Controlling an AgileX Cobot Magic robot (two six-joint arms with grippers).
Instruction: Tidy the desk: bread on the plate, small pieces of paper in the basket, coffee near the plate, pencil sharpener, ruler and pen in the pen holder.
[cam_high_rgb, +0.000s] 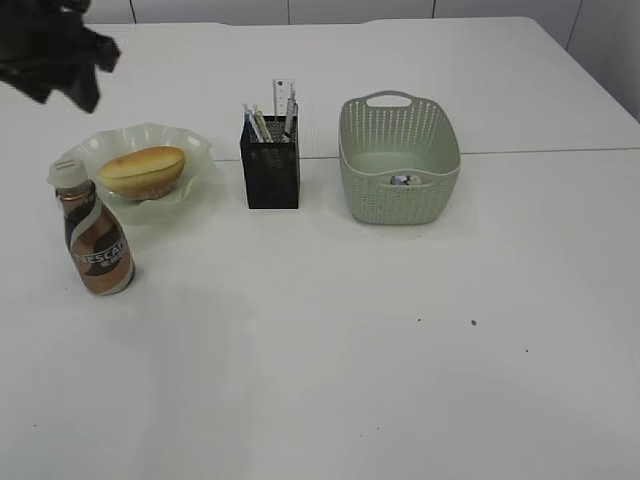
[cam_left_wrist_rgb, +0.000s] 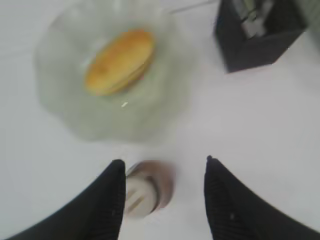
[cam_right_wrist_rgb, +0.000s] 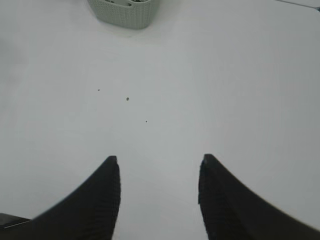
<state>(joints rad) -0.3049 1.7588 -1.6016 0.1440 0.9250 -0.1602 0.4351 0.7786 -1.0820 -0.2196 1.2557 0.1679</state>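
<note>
Both claws, left claw (cam_left_wrist_rgb: 162, 162) and right claw (cam_right_wrist_rgb: 159, 160), gape empty above the white desk (cam_high_rgb: 330, 380).

The golden bread (cam_high_rgb: 143, 171) lies on the ruffled green plate (cam_high_rgb: 192, 150), the upright Nescafe coffee bottle (cam_high_rgb: 96, 237) just beside it on the white desk (cam_high_rgb: 350, 350).

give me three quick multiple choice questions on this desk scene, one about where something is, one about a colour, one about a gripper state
1. Where is the bread?
A. on the plate
B. in the basket
C. on the bare desk

2. What colour is the basket?
A. black
B. pale green
C. red

3. How is the left gripper now?
A. shut on the coffee
B. shut on nothing
C. open

Key: 1 A, the loaf lies in the ruffled dish. 2 B, its woven walls are sage green. 3 C, its fingers stand apart above the coffee, not touching it.
</note>
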